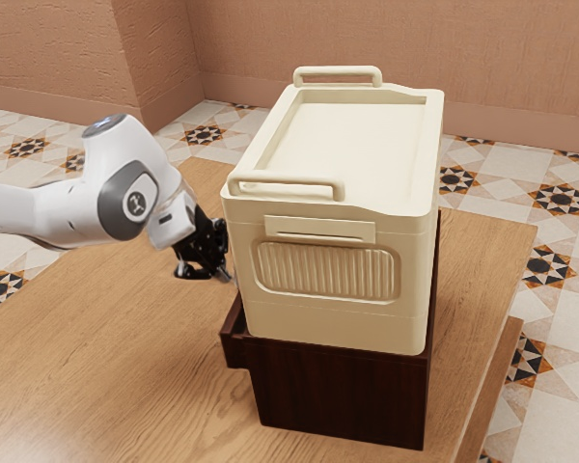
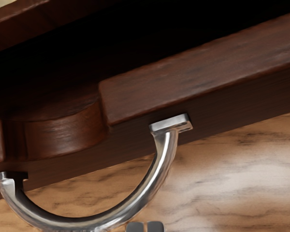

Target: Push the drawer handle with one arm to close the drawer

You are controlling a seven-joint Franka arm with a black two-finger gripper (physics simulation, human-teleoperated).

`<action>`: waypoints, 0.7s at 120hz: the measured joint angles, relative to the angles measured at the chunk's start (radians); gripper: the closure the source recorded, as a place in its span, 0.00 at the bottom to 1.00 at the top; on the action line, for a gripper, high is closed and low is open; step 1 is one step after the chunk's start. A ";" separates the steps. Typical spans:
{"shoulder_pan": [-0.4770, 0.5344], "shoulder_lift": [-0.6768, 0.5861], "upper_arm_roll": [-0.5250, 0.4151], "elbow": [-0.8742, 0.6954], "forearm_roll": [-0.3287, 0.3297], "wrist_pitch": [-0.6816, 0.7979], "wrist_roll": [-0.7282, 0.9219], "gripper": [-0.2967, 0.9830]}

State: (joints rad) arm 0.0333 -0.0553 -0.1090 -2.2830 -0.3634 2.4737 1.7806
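Black gripper (image 2: 145,226), fingertips together, lines up near the open drawer (image 2: 198,72)'s silver handle (image 2: 167,152), needing next to push inward.

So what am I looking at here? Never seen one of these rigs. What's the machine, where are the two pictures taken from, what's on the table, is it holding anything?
It's a simulated robot: one white arm with a black two-finger gripper.

The exterior view is taken from beside the arm, which comes in from that view's left. On the wooden table stands a dark wood cabinet with a cream box on top.

The wrist view comes from a camera on the arm's hand, looking at the cabinet's drawer and its curved metal handle. The dark gap behind the drawer's front means it is open.

Nothing is held: the fingertips sit together near the handle's bend. Whether they touch it, I can't tell.
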 joint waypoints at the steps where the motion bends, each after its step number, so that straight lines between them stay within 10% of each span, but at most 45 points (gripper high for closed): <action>1: 0.001 0.001 -0.002 0.001 -0.003 0.000 0.001 0.85; 84: 0.012 0.057 -0.066 0.048 -0.071 0.023 0.036 0.85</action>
State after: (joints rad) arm 0.0454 0.0014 -0.1748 -2.2350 -0.4340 2.4969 1.8167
